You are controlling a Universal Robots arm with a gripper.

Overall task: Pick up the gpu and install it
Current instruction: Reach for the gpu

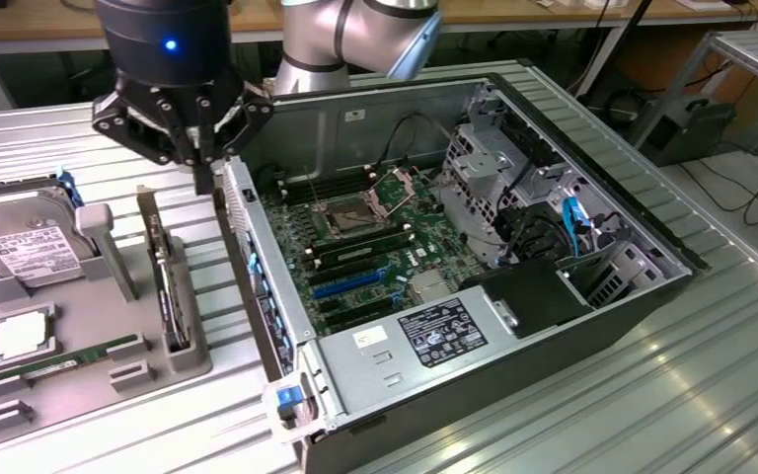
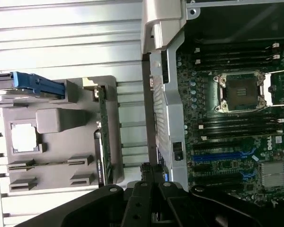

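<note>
The gpu (image 1: 169, 286) stands on edge in a slot along the side of the grey holder tray (image 1: 90, 380) nearest the case, its silver bracket (image 1: 146, 212) pointing up at the far end. In the wrist view the gpu (image 2: 102, 137) appears as a thin dark strip on the tray (image 2: 61, 142), along its right side. My gripper (image 1: 204, 184) hangs shut with nothing in it, above the gap between the tray and the case's side wall, close to the card's bracket end. Its fingertips (image 2: 151, 171) meet over the case's edge.
The open computer case (image 1: 590, 326) lies on the slatted metal table, showing the motherboard with the CPU socket (image 1: 352, 212) and blue expansion slots (image 1: 346, 286). The tray also holds a hard drive (image 1: 24, 247), a CPU chip (image 1: 21, 336) and a green memory stick (image 1: 63, 360).
</note>
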